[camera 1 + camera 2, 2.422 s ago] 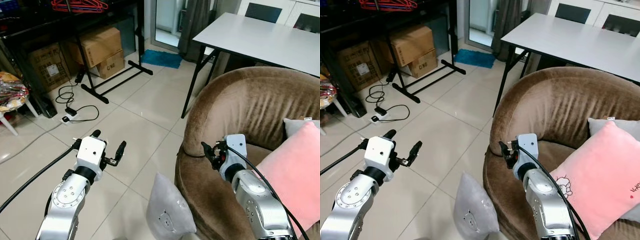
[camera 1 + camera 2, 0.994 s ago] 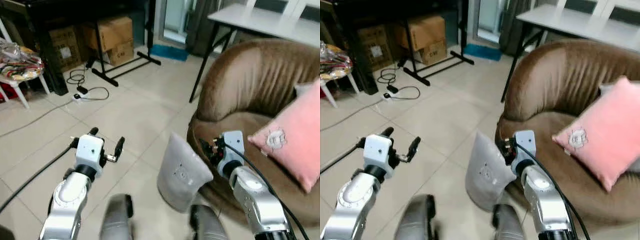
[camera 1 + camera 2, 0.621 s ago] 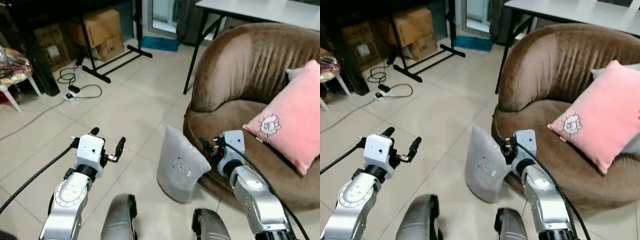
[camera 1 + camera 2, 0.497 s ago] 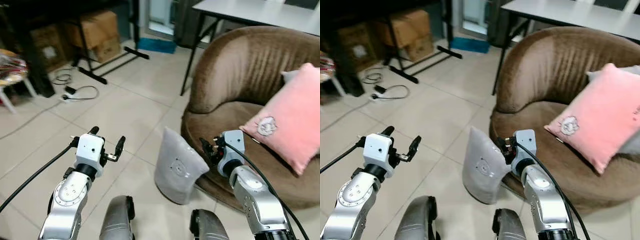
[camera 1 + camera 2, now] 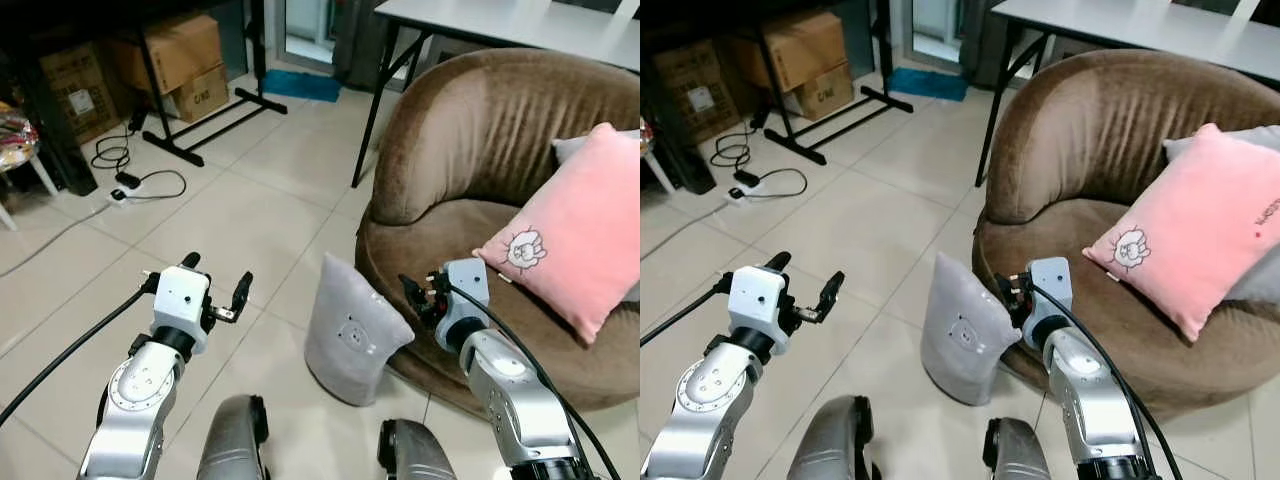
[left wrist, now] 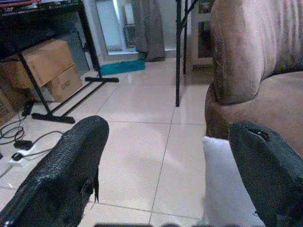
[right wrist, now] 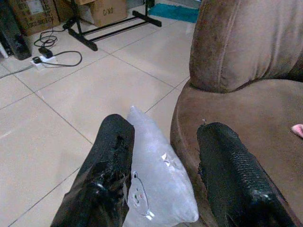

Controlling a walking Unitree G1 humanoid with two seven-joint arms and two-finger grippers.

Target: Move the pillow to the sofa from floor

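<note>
grey pillow (image 5: 352,338) upright on floor (image 5: 240,215), leaning on sofa (image 5: 470,140) base | L gripper (image 5: 216,290) fingers apart, over tiles, well L of pillow | R gripper (image 7: 163,156) fingers apart, just above pillow | box (image 5: 195,95) print "C/NO" | pink cushion (image 5: 1185,225) on seat, text illegible

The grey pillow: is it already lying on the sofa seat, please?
No, the grey pillow stands on the tiled floor, leaning against the front of the brown sofa.

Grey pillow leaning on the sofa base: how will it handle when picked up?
The grey pillow looks soft and plump, so probably light and squashy. Its smooth cover may slip between narrow fingers. Standing on edge against the sofa, it could flop if nudged.
</note>
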